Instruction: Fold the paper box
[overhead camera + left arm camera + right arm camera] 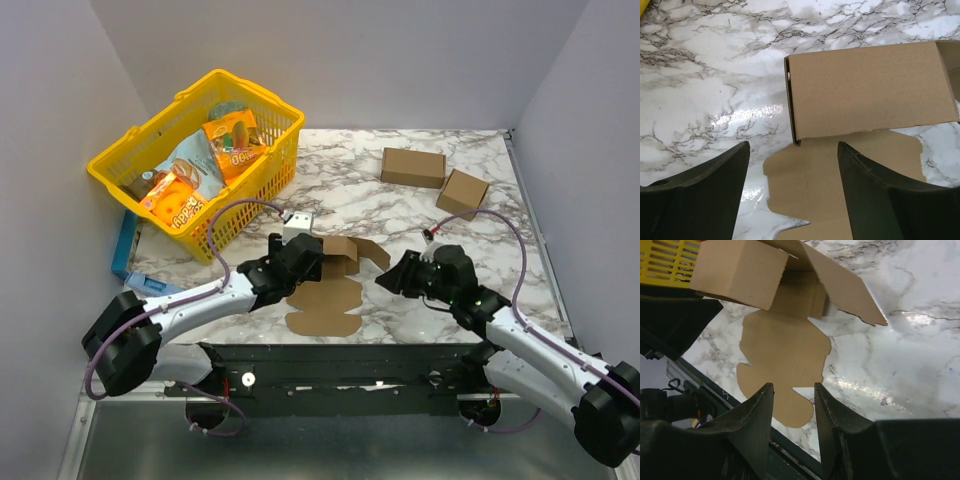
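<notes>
Folding paper box [325, 298] partway | done: body raised | remaining: tabbed lid flap [780, 355] lies flat, unclosed | left gripper [792, 146] spread wide, empty | right gripper [793, 387] narrowly parted, empty

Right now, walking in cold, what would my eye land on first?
The bright yellow basket of snack packets at the far left grabs attention first. Then the half-folded paper box, lying middle-front on the marble table, and two neat cardboard boxes at the far right.
</notes>
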Tool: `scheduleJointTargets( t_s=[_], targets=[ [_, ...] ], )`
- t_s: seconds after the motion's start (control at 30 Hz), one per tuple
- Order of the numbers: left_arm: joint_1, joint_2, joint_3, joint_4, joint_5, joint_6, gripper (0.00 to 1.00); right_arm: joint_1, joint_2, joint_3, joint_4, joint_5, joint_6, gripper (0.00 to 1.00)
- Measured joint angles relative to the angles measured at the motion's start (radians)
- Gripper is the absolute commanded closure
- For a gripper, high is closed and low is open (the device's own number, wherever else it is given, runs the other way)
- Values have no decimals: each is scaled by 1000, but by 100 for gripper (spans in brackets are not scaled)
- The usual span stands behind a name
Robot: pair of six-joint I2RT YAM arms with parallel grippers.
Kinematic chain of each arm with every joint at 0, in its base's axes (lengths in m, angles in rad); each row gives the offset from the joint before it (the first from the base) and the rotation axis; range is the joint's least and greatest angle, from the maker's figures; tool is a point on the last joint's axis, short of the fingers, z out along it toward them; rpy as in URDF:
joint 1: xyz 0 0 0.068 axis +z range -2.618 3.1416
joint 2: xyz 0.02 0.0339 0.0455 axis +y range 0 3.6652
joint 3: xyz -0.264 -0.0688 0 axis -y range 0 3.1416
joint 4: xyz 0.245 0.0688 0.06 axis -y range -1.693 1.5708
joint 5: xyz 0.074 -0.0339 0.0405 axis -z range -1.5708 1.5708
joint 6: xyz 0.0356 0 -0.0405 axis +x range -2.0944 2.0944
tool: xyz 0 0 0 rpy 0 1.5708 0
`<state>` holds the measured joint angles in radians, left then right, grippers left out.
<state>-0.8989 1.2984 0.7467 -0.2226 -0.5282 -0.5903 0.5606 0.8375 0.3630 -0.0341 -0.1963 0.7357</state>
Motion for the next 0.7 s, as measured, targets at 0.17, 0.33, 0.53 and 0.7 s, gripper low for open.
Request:
scheduleJointTargets(
  t_s=[0.17, 0.33, 0.53, 0.7],
  targets=[
    [-24, -117, -67, -16, -11, -34, 26, 34, 113, 29, 70, -1, 1, 58],
    [-163, -230, -154, -20, -43, -113, 33, 41, 245, 59, 122, 8, -5, 59],
    [-306, -225, -272, 117, -33, -204, 39, 43, 386, 105, 204, 31, -19, 59],
    [-309, -119, -353, 302, 3, -237, 44, 47, 472, 113, 255, 64, -28, 57]
  ],
)
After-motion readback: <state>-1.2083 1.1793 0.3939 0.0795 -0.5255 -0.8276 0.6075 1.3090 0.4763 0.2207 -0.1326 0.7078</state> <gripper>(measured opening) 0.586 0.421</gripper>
